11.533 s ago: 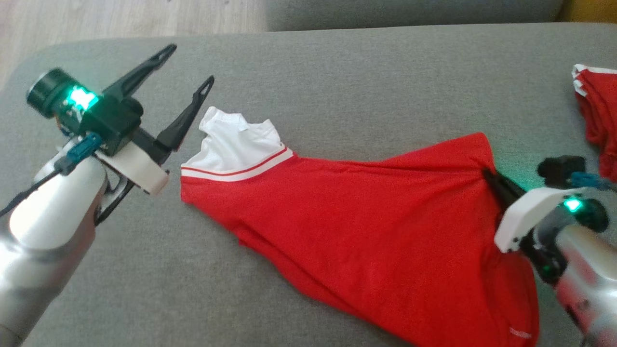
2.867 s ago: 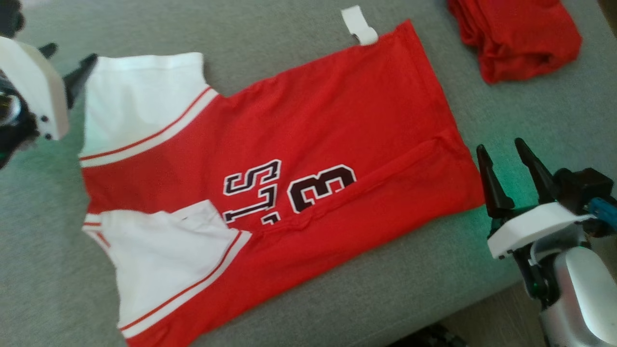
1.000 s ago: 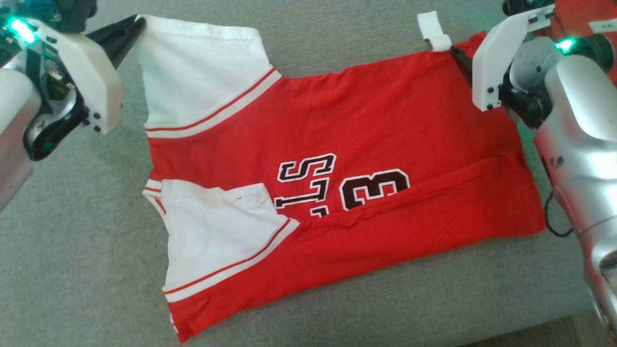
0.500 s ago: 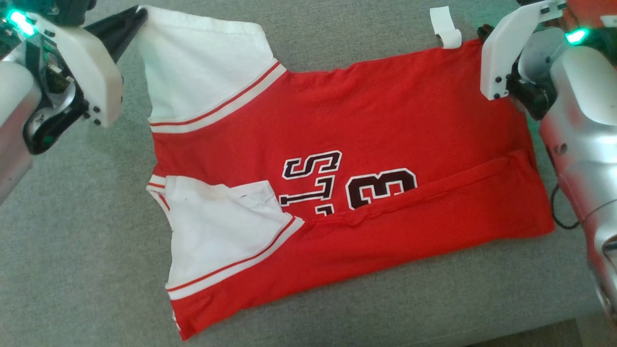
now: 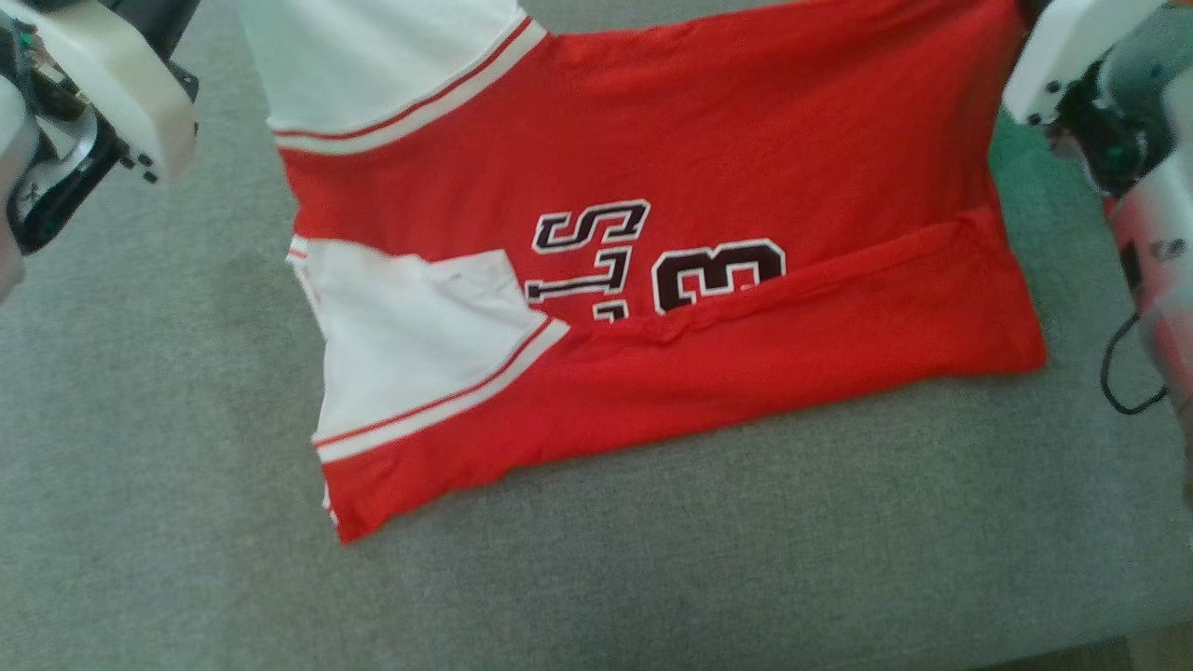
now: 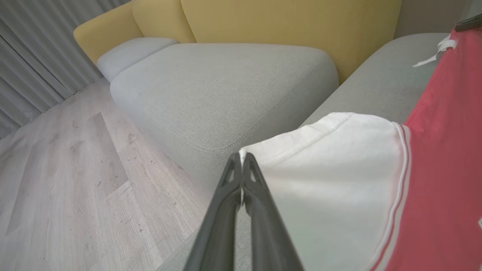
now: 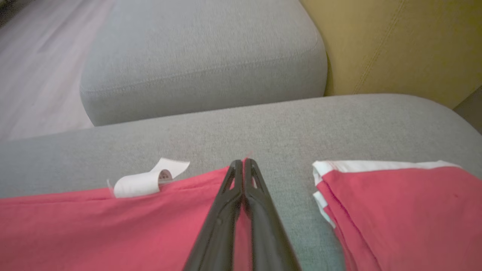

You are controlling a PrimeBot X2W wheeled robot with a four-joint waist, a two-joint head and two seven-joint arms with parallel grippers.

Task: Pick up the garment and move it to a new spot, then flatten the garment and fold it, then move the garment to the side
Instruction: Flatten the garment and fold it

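Note:
The garment is a red jersey with white sleeves and dark lettering, spread on the grey sofa seat, its near long edge folded over. In the left wrist view my left gripper is shut on the corner of the far white sleeve. My right gripper is shut on the far corner of the red hem, beside a curled white tag. In the head view the white mounts of the left gripper and the right gripper flank the garment's far edge.
A second, folded red garment with white trim lies just right of my right fingers. Beyond are a grey cushion, a yellow sofa back and wooden floor. The seat's front edge is at the lower right.
My right gripper has shut on the hem corner. The left gripper has shut on the sleeve. The garment has moved away from the seat's front edge, so it now sits higher in the head view.

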